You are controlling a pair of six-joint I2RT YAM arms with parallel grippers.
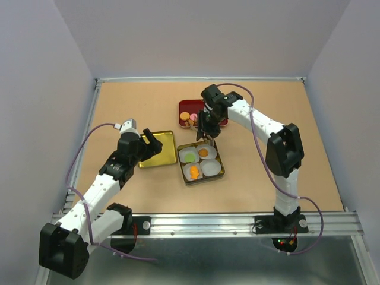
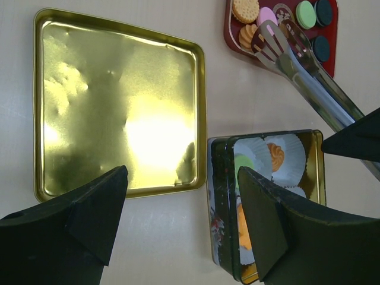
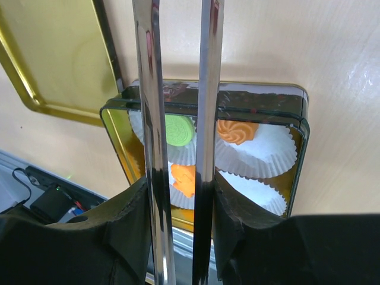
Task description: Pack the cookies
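R claw (image 3: 181, 205) on tongs (image 3: 152, 119) — tips (image 2: 270, 43) in L-wrist view

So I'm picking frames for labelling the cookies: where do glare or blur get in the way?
Left wrist: bright glare washes out the middle of the gold tray; the cookies at the top are sharp. Right wrist: the mirror-like tongs cross the tin, hiding part of it. Top external: even light, soft shadows, cookies too small for detail.
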